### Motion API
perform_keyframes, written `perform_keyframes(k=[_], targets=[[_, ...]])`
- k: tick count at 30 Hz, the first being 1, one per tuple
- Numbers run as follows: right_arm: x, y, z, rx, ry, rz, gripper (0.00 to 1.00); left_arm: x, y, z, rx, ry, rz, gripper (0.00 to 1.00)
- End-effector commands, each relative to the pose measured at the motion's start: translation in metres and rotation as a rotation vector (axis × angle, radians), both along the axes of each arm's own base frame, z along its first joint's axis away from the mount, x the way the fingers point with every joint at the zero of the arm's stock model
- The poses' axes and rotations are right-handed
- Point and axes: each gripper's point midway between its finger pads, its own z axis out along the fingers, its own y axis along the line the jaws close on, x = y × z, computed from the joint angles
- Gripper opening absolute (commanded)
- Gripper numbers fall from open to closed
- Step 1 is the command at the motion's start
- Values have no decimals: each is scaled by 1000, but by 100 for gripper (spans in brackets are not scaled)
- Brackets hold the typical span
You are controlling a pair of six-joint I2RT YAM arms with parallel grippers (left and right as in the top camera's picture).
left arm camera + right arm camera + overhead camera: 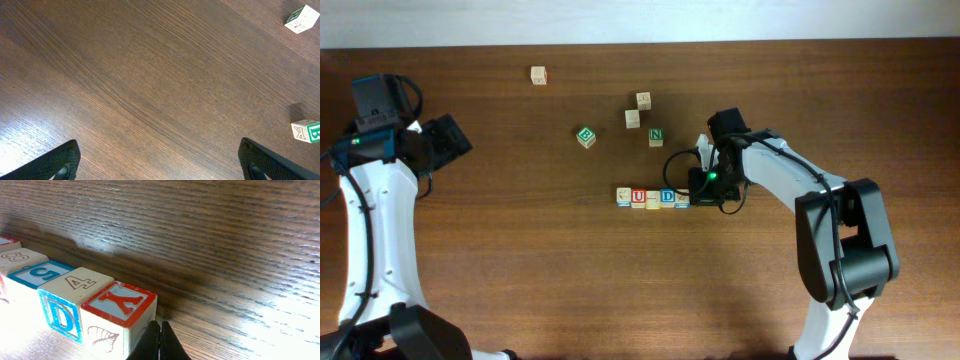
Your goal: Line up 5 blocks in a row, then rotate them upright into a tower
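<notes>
Several blocks form a row [652, 197] at mid-table, among them a red U block [638, 197] and a blue D block [667, 197]. In the right wrist view the row's near end is a block with a red-framed letter on one side, and the blue D block [61, 316] comes right after it. My right gripper [160, 341] is shut with nothing between its fingers, and its tips rest against the outer side of that end block; from overhead the right gripper [694, 193] sits at the row's right end. My left gripper [458, 140] hangs open over bare wood at the far left, away from the row.
A green B cube [585, 137] and a green N cube [656, 136] lie behind the row, with two pale cubes [633, 118] near them and another pale cube [538, 75] farther back. In the left wrist view the B cube [306, 131] is at the right edge.
</notes>
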Motion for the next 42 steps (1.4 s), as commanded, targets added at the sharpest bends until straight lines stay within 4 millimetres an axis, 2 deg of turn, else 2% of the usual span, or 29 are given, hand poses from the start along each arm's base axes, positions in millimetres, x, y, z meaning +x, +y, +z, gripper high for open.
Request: perform_keyframes(k=[1,7,9,10,12,14,15,17,18,19,20,23,29,31,33,36,38,42], targets=[[-1,1,3,17,18,-18,5,3,0,5,-11,-18,9,99],[26,-43,40,19,18,-99,5,3,0,5,-11,-18,9,99],[31,-49,55,64,7,-76,6,6,0,6,-12,-31,8,99],[32,-51,64,104,-1,-58,6,11,-3,8,-30,-53,-7,99],[35,-50,83,210,-23,-18,5,19,-32,9,-172,-97,-95,99],[38,-49,96,306,-56,12,5,21,-37,10,-200,-106,-112,99],[39,-50,99,338,-67,15,5,18,-41,7,-221,-93,-119,93],[37,-54,96,331,-76,32,5,16,-55,2,-285,-87,-151,57],[36,-56,93,318,-77,39,10,15,-62,-1,-313,-82,-167,28],[35,-57,90,298,-68,40,12,13,-70,-7,-342,-69,-184,4],[33,-58,88,293,-59,36,13,11,-77,-13,-358,-53,-194,0],[24,-56,85,303,-16,21,13,1,-111,-43,-386,17,-264,0],[20,-52,78,329,-10,23,11,-9,-187,-87,-411,72,-441,0],[18,-47,74,351,-12,29,5,-10,-203,-100,-425,83,-448,0],[15,-41,63,350,2,9,5,-10,-215,-120,-444,109,-438,0],[15,-35,49,347,8,-22,4,-9,-224,-138,-468,144,-439,0],[16,-30,42,341,7,-44,4,-6,-242,-152,-511,159,-480,0],[13,-23,38,341,13,-42,4,-7,-263,-172,-541,188,-515,0]])
